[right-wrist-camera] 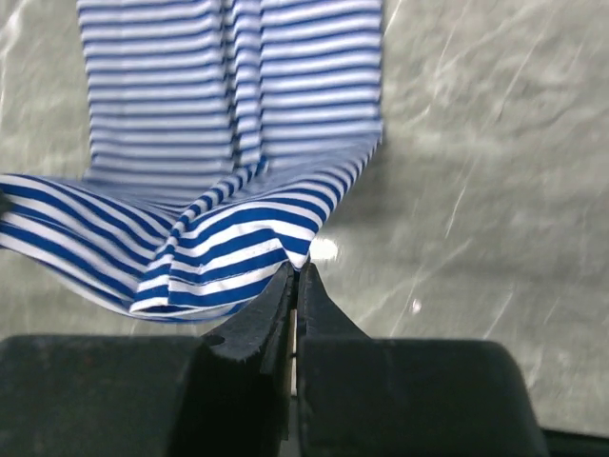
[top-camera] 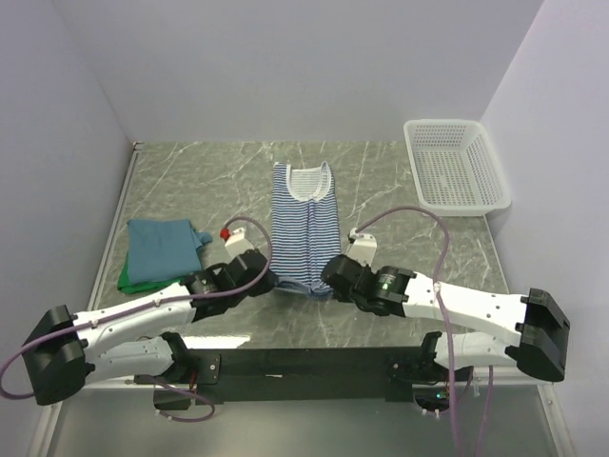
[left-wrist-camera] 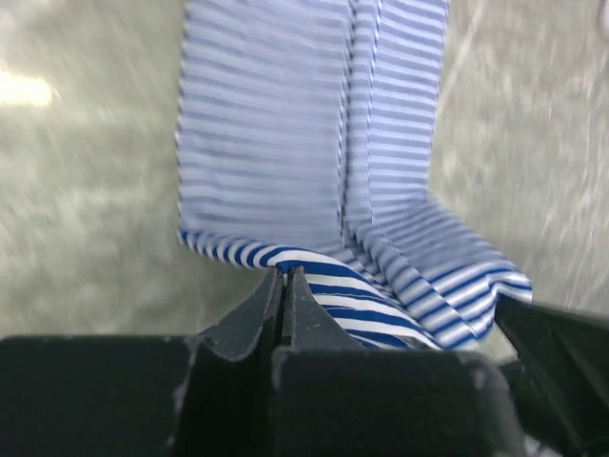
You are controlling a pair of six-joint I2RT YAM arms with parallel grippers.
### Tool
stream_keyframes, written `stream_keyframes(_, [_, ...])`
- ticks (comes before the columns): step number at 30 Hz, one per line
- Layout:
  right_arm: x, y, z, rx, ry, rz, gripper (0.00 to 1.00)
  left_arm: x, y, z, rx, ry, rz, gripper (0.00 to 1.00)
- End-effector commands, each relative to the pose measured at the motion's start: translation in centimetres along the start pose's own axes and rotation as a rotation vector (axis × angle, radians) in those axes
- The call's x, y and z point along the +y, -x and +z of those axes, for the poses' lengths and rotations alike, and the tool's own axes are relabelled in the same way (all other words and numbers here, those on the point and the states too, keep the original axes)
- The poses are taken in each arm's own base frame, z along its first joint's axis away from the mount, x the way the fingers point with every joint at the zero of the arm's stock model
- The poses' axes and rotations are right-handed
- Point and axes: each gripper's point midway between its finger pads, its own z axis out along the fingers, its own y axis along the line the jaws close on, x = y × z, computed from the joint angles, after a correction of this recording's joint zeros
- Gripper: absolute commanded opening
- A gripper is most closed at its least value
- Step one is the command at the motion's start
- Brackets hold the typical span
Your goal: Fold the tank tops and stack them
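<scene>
Right of the striped top (top-camera: 306,228), white basket (top-camera: 455,169)

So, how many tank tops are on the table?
3: the navy-and-white striped top at centre; the dusty teal-blue top at left, covering most of the bright green top.

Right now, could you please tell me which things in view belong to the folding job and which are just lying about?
Part of the job: striped tank top, gripped at its near hem by the left claw and right claw; teal-blue tank top; green tank top beneath it.
Just lying about: white mesh basket.
</scene>
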Motion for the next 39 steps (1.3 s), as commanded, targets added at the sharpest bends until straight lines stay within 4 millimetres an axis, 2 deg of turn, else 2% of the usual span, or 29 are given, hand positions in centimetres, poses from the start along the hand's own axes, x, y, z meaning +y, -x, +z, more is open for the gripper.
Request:
stream_keyframes(1, [1.6,4.4,0.8,-0.09,0.032,0.015,0.0,-2.6,4.0,0.6,-0.066,-0.064,0.013,0.01])
stream_keyframes(5, [1.7,7.3,2.7,-0.11,0.005,0.009,0.0,-3.3,7.1,2.3,-0.09,-0.067,0.009,0.01])
stream_keyframes(6, [1.6,8.0,3.1,-0.115,-0.001,-0.009,0.0,-3.7,8.9,2.7,-0.118,-0.07,0.002,0.0])
stream_keyframes(8, [1.6,10.2,4.5,-0.116,-0.007,0.02,0.0,-3.4,9.7,4.3,-0.109,-0.042,0.008,0.01])
stream_keyframes(9, [1.4,10.8,5.1,-0.116,-0.012,0.006,0.0,-3.9,11.4,4.7,-0.125,-0.051,0.006,0.01])
stream_keyframes(10, [2.1,12.5,5.4,-0.138,0.011,0.025,0.0,-3.6,11.7,6.1,-0.116,-0.03,0.008,0.0])
stream_keyframes(11, [1.4,13.1,6.9,-0.112,-0.009,0.034,0.0,-3.6,12.2,6.8,-0.115,-0.028,0.008,0.01])
stream_keyframes(12, [1.2,13.7,7.6,-0.103,-0.01,0.028,0.0,-4.2,14.1,7.4,-0.134,-0.041,0.006,0.01])
stream_keyframes(13, [2.0,15.5,8.0,-0.122,0.008,0.039,0.01,-3.6,13.8,9.4,-0.105,-0.014,0.013,0.05])
stream_keyframes(14, [1.6,15.2,10.0,-0.088,-0.023,0.027,0.12,-3.4,14.2,10.4,-0.096,-0.008,0.016,0.07])
stream_keyframes(15, [1.0,16.1,11.1,-0.074,-0.025,0.027,0.18,-3.8,15.9,11.3,-0.11,-0.011,0.01,0.09])
stream_keyframes(16, [1.8,17.9,11.6,-0.094,-0.001,0.028,0.26,-2.7,15.3,13.6,-0.081,0.021,0.011,0.23])
stream_keyframes(17, [1.4,17.7,13.4,-0.065,-0.021,0.023,0.41,-2.5,15.7,14.6,-0.078,0.016,0.011,0.29])
stream_keyframes(18, [0.8,18.7,14.2,-0.064,-0.021,0.022,0.45,-2.2,17.2,15.4,-0.095,0.018,-0.003,0.32])
stream_keyframes(19, [1.2,20.2,14.6,-0.087,0.002,0.032,0.49,-1.5,16.8,17.0,-0.069,0.021,-0.002,0.42])
stream_keyframes(21, [0.8,20.5,16.0,-0.067,0.007,0.025,0.53,-2.1,19.2,18.2,-0.106,-0.001,0.003,0.49])
stream_keyframes(22, [0.3,21.1,16.0,-0.072,-0.005,0.029,0.53,-1.2,18.5,19.1,-0.07,0.03,0.0,0.69])
stream_keyframes(23, [0.1,21.3,15.8,-0.08,-0.012,0.027,0.54,-1.2,19.0,19.0,-0.077,0.035,-0.003,0.72])
stream_keyframes(24, [-0.2,21.3,15.5,-0.088,-0.018,0.019,0.54,-0.6,18.6,18.8,-0.081,0.045,-0.013,0.73])
stream_keyframes(26, [-1.1,20.9,14.5,-0.095,-0.036,0.022,0.55,-1.4,19.6,16.8,-0.136,0.006,-0.029,0.75])
stream_keyframes(28, [-1.7,19.0,14.1,-0.054,-0.042,0.03,0.53,-1.0,19.4,15.2,-0.149,0.011,-0.055,0.72])
stream_keyframes(29, [-1.0,18.4,13.0,-0.063,-0.02,0.031,0.53,-1.1,19.1,14.6,-0.143,0.003,-0.068,0.7])
stream_keyframes(30, [-0.9,17.7,12.6,-0.063,-0.019,0.027,0.52,-0.5,17.9,14.3,-0.124,0.006,-0.068,0.68])
stream_keyframes(31, [-1.2,15.8,12.5,-0.041,-0.033,0.01,0.52,-1.3,18.1,13.0,-0.141,-0.023,-0.072,0.65])
stream_keyframes(33, [-0.3,14.6,11.4,-0.055,-0.035,-0.005,0.49,-1.6,16.1,12.3,-0.111,-0.041,-0.059,0.62])
stream_keyframes(34, [-0.6,13.3,11.5,-0.038,-0.046,-0.014,0.47,-2.4,15.8,11.7,-0.111,-0.065,-0.054,0.56])
stream_keyframes(36, [-0.3,12.4,11.0,-0.039,-0.04,0.007,0.45,-3.7,13.7,11.4,-0.066,-0.105,-0.042,0.51])
stream_keyframes(38, [-0.3,11.7,10.6,-0.041,-0.03,0.027,0.43,-4.6,12.5,11.3,-0.041,-0.14,-0.039,0.4])
stream_keyframes(39, [-0.5,11.5,10.3,-0.056,-0.045,0.026,0.43,-5.3,11.0,11.5,-0.002,-0.16,-0.027,0.36])
